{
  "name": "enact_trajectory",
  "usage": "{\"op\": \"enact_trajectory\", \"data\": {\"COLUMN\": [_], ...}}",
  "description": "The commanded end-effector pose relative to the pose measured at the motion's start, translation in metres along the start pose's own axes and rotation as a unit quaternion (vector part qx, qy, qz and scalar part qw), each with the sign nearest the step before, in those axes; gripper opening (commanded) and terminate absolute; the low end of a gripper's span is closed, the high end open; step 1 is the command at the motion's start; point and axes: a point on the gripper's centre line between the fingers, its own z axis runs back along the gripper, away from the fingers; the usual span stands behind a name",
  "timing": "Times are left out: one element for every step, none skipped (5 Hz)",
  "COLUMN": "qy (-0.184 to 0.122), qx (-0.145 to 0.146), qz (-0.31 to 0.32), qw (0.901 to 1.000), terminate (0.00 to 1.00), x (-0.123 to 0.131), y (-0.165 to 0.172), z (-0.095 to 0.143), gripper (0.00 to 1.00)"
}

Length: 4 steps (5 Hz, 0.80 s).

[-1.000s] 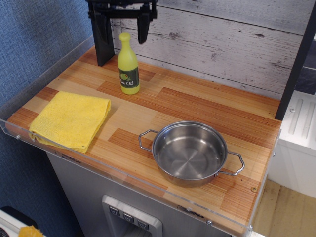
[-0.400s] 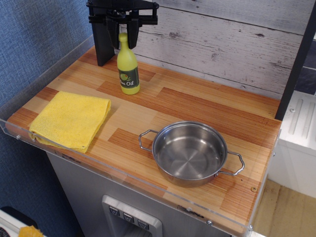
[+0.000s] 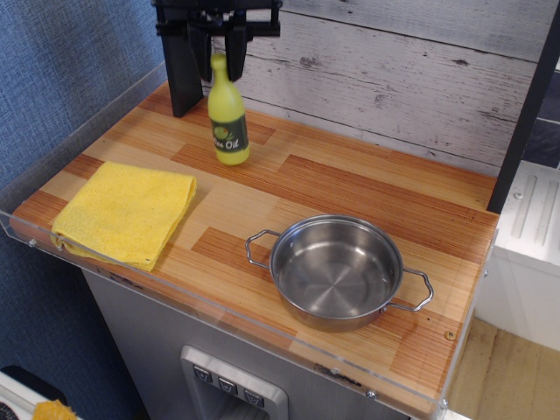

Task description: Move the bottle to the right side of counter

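- Bottle, upper left of frame: probably light, stiff, smooth plastic; neck the best hold.
- Gripper: jaws closed around the bottle's neck.

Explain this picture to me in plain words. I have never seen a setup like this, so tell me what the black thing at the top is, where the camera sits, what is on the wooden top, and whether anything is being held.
The single view comes from a camera placed above and in front of the counter, looking down at an angle. The black thing at the top is the robot arm's gripper, a claw with two fingers. It is closed around the narrow neck of the small yellow-green plastic oil bottle, which leans slightly; whether its base still touches the wood is unclear. The striped wooden counter with a clear acrylic rim also holds a folded yellow cloth near the left front and a round steel pot with two handles near the right front, which is empty. Behind is a grey plank wall.
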Motion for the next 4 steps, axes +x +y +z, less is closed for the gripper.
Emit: {"op": "enact_trajectory", "data": {"qy": [-0.058,-0.057,-0.05,-0.039], "qx": [-0.038,-0.067,-0.093,-0.101], "qz": [-0.024,-0.064,-0.104,-0.14], "qw": [0.9973,0.9941,0.9889,0.9842], "terminate": [0.0,0.0,0.0,0.0], "x": [-0.012,-0.027,-0.043,-0.057], "y": [-0.034,-0.07,-0.102,-0.134], "z": [0.057,0.067,0.07,0.066], "gripper": [0.0,0.0,0.0,0.0]}}
